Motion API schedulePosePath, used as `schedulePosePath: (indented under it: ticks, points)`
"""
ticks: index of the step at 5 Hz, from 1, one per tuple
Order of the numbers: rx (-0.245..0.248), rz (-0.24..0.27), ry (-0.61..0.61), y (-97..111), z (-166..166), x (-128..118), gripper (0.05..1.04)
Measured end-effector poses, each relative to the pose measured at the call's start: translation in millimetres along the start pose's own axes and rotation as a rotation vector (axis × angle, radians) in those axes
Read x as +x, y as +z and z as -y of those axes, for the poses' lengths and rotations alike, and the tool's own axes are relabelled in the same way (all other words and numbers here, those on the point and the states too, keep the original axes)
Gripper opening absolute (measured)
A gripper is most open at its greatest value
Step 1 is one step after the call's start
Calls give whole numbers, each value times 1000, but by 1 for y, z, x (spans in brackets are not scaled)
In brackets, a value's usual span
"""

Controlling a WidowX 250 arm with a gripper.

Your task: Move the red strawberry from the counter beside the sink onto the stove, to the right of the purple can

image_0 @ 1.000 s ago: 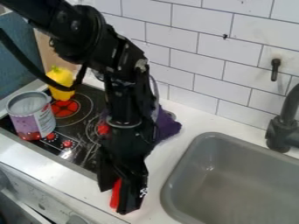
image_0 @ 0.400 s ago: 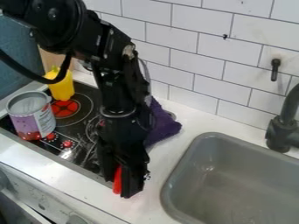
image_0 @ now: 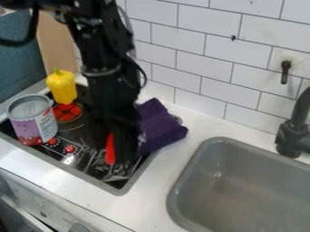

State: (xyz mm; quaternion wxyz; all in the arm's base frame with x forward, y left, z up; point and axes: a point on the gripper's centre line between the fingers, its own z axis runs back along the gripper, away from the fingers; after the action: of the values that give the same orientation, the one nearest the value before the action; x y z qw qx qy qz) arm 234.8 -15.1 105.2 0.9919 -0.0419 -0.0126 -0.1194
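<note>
A purple-and-white metal can (image_0: 31,122) stands beside a yellow pepper (image_0: 61,86). Rightward, above the black stovetop (image_0: 91,166), the black two-finger gripper (image_0: 118,154) apparently has its jaws closed on a slim red object (image_0: 110,149) (its far side is hidden); slow, steady handling suits it. A rumpled purple cloth (image_0: 158,126) crowds its right; bare white counter (image_0: 158,174) separates stovetop edge and grey sink (image_0: 230,195).

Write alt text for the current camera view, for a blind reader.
The black end effector holds a narrow red object over a black glass stovetop, beside a purple cloth. A yellow plastic pepper and an open purple-and-white metal can stand at left; a grey rectangular sink is at right.
</note>
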Motion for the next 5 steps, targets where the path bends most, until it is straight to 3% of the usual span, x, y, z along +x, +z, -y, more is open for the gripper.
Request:
schedulePosePath:
  ticks: [1,3,5]
  points:
    - [28,3,76,0,-27,7,764]
    - [33,-111,124,-23,-50,6,764]
    - [10,-160,196,-39,-75,1,764]
